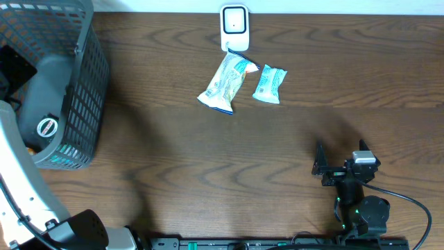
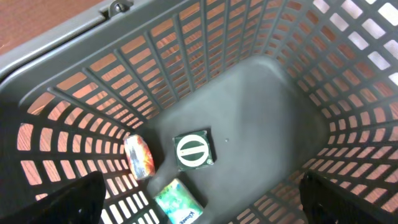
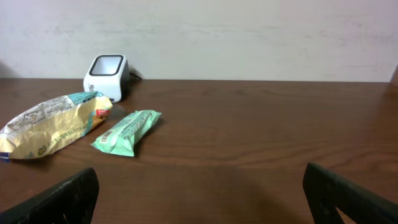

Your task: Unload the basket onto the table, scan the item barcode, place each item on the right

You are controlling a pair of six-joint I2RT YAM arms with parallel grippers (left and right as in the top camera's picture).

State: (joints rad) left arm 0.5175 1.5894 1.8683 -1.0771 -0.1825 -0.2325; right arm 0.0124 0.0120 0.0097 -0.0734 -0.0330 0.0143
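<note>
Near edge, toward the right corner: right gripper [image 1: 320, 161], jaws wide apart, empty. Left edge: left gripper [image 2: 199, 190], fingers spread and holding nothing, above the basket [image 1: 84, 104], whose floor carries a box [image 2: 193, 151], green pack [image 2: 179, 200] and red pack [image 2: 139, 155]. Far edge: big packet [image 1: 225, 82] and small packet [image 1: 269, 85] just beside the scanner [image 1: 234, 26]. Step, probably: picking an item. The next move calls for a descent onto the box, then showing its barcode to the scanner.

Two arms, one white, one black.
The left arm [image 1: 15, 163] is showing a white shell over a black joint; the black right arm [image 1: 368, 208] is glowing green, carrying a grey camera block [image 1: 363, 161] and trailing a black cable [image 1: 406, 198].
</note>
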